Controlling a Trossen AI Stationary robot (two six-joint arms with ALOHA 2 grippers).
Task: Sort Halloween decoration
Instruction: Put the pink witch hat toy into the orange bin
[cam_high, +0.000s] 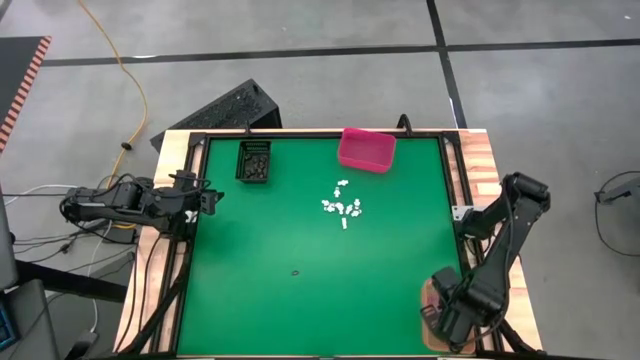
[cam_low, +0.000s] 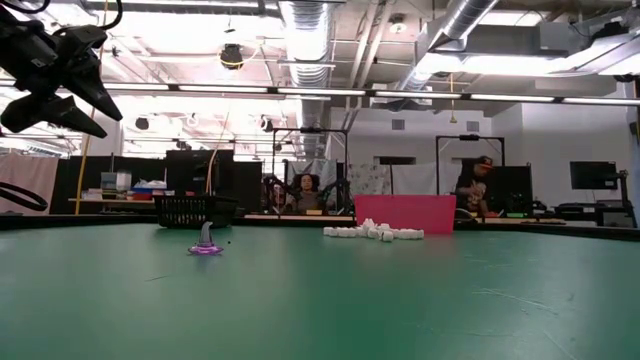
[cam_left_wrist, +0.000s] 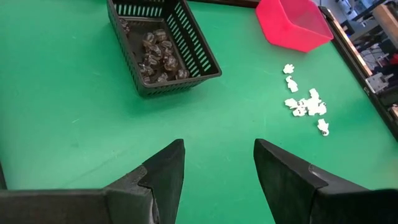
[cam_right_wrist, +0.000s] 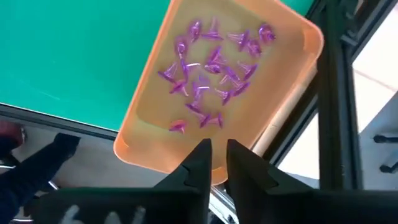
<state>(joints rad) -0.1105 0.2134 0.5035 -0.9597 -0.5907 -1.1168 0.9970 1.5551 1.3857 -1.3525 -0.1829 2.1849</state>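
On the left, we have the left hand hanging over the bench's left edge, its fingers partly open and empty. Just ahead of it sits the black basket, already loaded with black trinkets.

Moving across, one lone purple witch hat stands upright in the open green; in the high view it is only a dark speck. It looks light, stiff and slick, so we'd judge the best hold is low on the cone just above the brim, with a gentle pinch so it doesn't squirt out.

Further right, a loose huddle of white trinkets lies near the pink bin, not yet in it. They're tiny and crowded, some touching, so we'd pick from the outer ones first.

Over at the right front corner, the right hand hovers above the orange tray, its fingers a narrow slit apart with nothing between them. Purple hats lie jumbled in the tray below.
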